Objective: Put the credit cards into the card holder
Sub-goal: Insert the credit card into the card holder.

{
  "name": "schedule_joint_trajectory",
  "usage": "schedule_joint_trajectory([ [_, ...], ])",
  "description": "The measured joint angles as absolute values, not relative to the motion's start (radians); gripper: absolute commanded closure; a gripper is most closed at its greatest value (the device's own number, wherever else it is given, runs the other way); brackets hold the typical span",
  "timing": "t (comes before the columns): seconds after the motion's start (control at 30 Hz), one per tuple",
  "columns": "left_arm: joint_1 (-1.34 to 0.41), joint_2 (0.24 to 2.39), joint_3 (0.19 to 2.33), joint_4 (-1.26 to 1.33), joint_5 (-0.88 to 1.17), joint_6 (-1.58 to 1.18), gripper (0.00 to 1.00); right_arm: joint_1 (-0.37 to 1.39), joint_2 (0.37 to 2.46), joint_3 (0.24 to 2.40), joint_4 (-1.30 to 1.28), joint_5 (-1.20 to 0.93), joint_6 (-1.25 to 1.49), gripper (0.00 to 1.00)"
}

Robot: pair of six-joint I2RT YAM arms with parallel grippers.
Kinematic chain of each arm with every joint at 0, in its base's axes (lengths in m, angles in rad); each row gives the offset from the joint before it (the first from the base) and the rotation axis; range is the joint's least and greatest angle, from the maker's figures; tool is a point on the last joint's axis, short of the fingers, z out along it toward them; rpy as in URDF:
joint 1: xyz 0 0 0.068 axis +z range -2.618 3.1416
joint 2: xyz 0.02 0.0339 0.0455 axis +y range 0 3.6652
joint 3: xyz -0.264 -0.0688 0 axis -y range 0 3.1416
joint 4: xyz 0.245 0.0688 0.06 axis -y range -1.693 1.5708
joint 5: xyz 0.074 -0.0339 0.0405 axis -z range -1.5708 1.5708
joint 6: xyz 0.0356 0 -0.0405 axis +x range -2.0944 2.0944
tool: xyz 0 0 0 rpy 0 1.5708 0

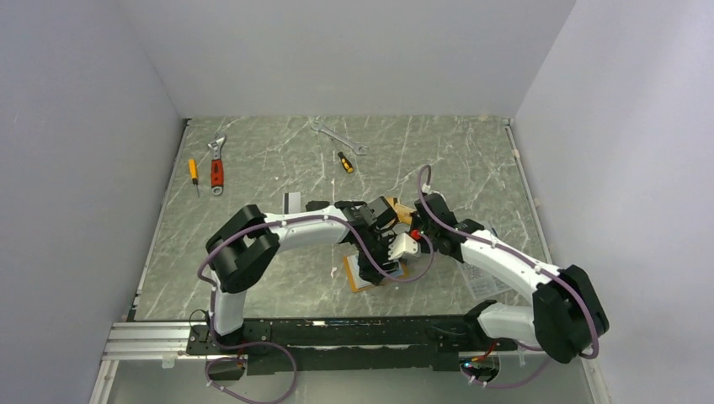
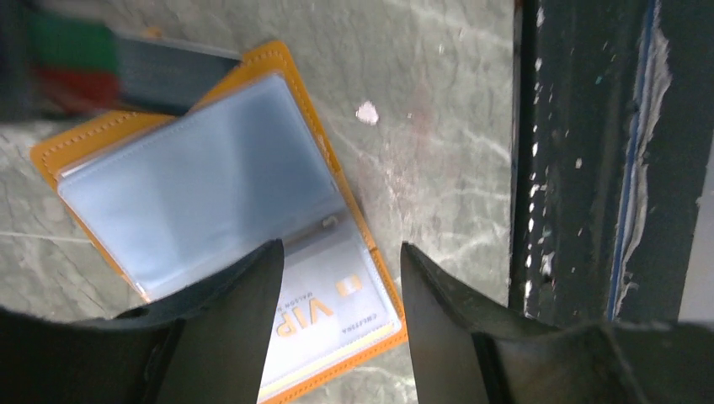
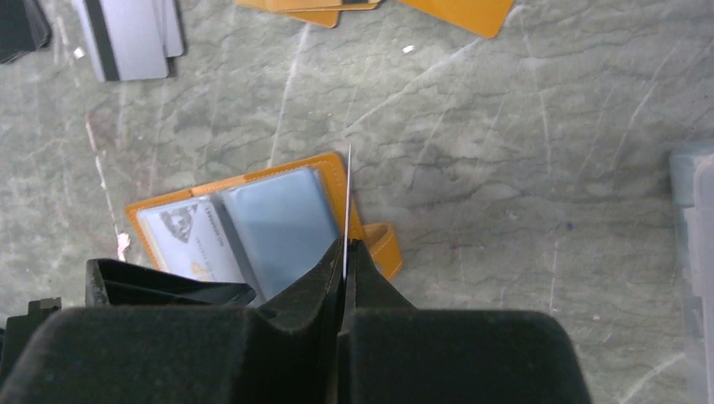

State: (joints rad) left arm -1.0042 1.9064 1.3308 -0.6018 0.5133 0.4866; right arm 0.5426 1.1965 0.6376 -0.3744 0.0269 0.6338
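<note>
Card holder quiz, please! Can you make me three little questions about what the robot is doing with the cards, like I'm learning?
1. True or false: the right gripper is shut on a credit card seen edge-on.
2. Pick one: the card holder lies A) open, B) snapped shut, C) standing on its edge.
3. Fill in: the pocketed card in the left wrist view reads ___.
Key: 1 true; 2 A; 3 VIP.

Orange card holder [image 3: 278, 220] open flat, VIP card [image 2: 324, 307] pocketed; second card [image 3: 347, 210] edge-on above; silver cards [image 3: 126, 38] apart.
</note>
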Motion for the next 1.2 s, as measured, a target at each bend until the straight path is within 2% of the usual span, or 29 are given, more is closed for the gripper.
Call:
schedule_joint_trajectory([
  [0.27,-1.030,1.936,1.315,-0.599,0.472,0.546,0.46,0.533,1.218,0.641,-0.364,0.022,0.632,1.00],
  [0.7,-1.040,1.808,1.148,-0.578,0.410,0.645,0.48,0.542,0.945,0.437,-0.369,-0.066,0.765,1.00],
  [0.8,-1.040,1.776,1.118,-0.608,0.402,0.662,0.40,0.559,0.888,0.417,-0.382,-0.080,0.798,1.00],
  [0.93,-1.036,1.760,1.125,-0.683,0.406,0.672,0.37,0.578,0.854,0.413,-0.397,-0.089,0.825,1.00],
  [0.97,-1.031,1.761,1.137,-0.709,0.412,0.671,0.31,0.579,0.854,0.413,-0.397,-0.091,0.828,1.00],
  [1.0,-1.024,1.761,1.153,-0.737,0.424,0.670,0.06,0.579,0.854,0.413,-0.397,-0.091,0.830,1.00],
  [1.03,-1.013,1.760,1.174,-0.764,0.436,0.668,0.01,0.579,0.856,0.413,-0.397,-0.091,0.831,1.00],
  [1.2,-0.921,1.716,1.227,-0.790,0.441,0.632,0.00,0.579,0.892,0.438,-0.399,-0.091,0.830,1.00],
])
